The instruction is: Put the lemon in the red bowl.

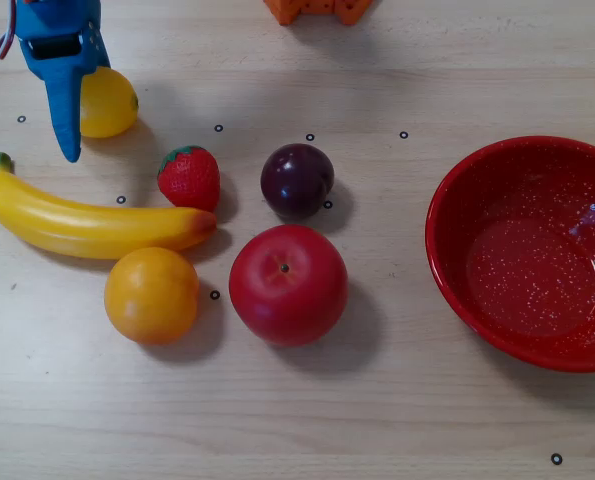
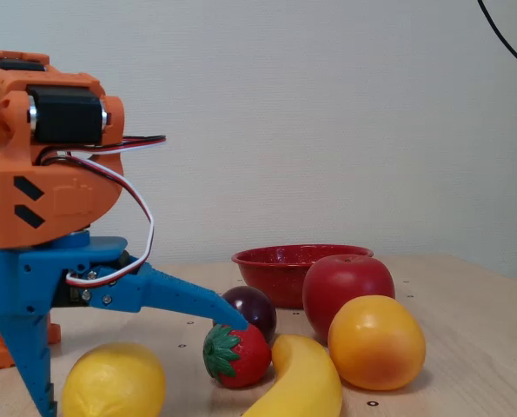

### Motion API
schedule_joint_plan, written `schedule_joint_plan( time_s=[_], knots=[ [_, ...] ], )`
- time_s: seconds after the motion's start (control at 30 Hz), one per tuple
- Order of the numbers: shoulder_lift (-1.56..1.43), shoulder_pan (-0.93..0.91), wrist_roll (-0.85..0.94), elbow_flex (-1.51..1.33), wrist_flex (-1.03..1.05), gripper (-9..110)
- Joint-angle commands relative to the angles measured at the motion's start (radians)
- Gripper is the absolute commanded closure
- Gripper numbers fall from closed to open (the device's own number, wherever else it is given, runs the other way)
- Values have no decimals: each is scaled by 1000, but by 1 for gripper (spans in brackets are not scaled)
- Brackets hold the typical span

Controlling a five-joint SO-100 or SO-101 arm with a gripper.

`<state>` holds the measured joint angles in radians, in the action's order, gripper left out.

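- Overhead view: the blue two-finger jaws (image 1: 77,110) enter from the top left corner, one long blue finger (image 1: 67,115) pointing down the picture over the pale wooden surface (image 1: 377,420).
- The small bright-yellow oval lemon (image 1: 110,102) lies on the surface at the top left, just to the right of that finger in this view and partly covered by the jaws' body.
- From this view I cannot tell how wide the jaws stand, since only one finger is clear.
- Below the lemon lie a long yellow banana (image 1: 87,225), a red strawberry with a green cap (image 1: 189,178), a dark purple plum (image 1: 297,180), a round orange fruit (image 1: 152,295) and a large red apple (image 1: 288,285).
- The large glossy red bowl with white speckles (image 1: 457,270) sits at the right edge, well apart from the lemon, with nothing in it.
- Fixed view: the orange arm (image 2: 49,174) stands at the left, and its blue jaws (image 2: 141,369) are spread wide, holding nothing.
- One finger (image 2: 32,365) points straight down just left of the lemon (image 2: 115,380); the other slants out to the right, its tip in front of the strawberry (image 2: 236,354).
- The lemon rests on the surface between the two fingers.
- The red bowl (image 2: 280,261) stands far behind, beyond the plum (image 2: 251,308) and apple (image 2: 347,291).
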<state>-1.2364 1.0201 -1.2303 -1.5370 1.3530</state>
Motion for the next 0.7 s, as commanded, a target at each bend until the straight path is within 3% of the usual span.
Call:
schedule_joint_plan(
  time_s=[0.0, 0.67],
  knots=[
    [-54, -25, -3, 18, -12, 32],
    [-64, -26, 12, -14, -46, 37]
  ],
)
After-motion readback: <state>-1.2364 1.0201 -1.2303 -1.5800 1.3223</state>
